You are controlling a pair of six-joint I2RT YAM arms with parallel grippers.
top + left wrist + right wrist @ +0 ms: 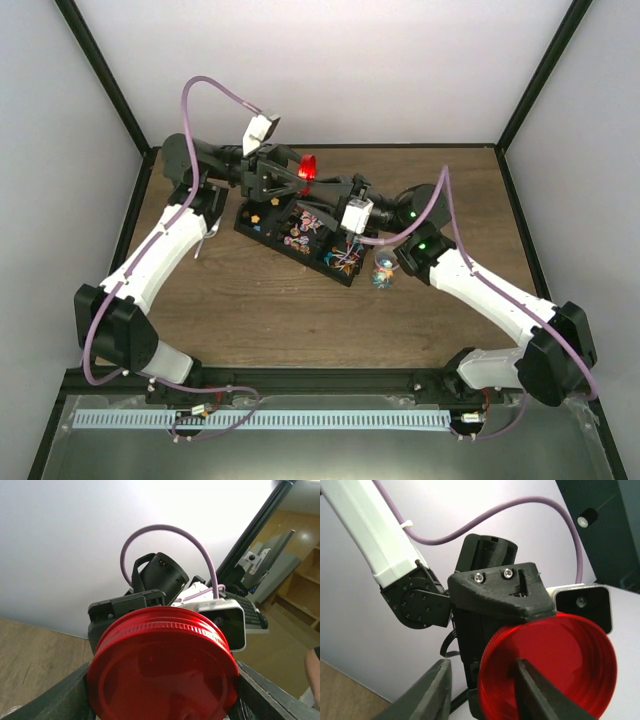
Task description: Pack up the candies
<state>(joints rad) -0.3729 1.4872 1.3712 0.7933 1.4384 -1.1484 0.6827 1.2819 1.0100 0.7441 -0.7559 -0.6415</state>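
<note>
**Lid held over the tray.** The left gripper (162,707) has its fingers pressed on opposite sides of the red lid (160,660). The lid stands on edge in mid-air, its flat faces turned toward the two wrists.

The right gripper (480,695) straddles the lid's wall, one finger inside the cup and the other outside with a visible gap. It stands part open and clamps nothing.

The candies (303,232) lie in the compartments of the black tray (262,225) on the table (300,320), below both grippers. The tray's long axis runs from far left to near right. A further small colourful cluster (382,272) sits just beside the tray's right end, closest to the right arm.

Judged from this, any reach for the candies goes downward, and the unladen right gripper is the better placed.
</note>
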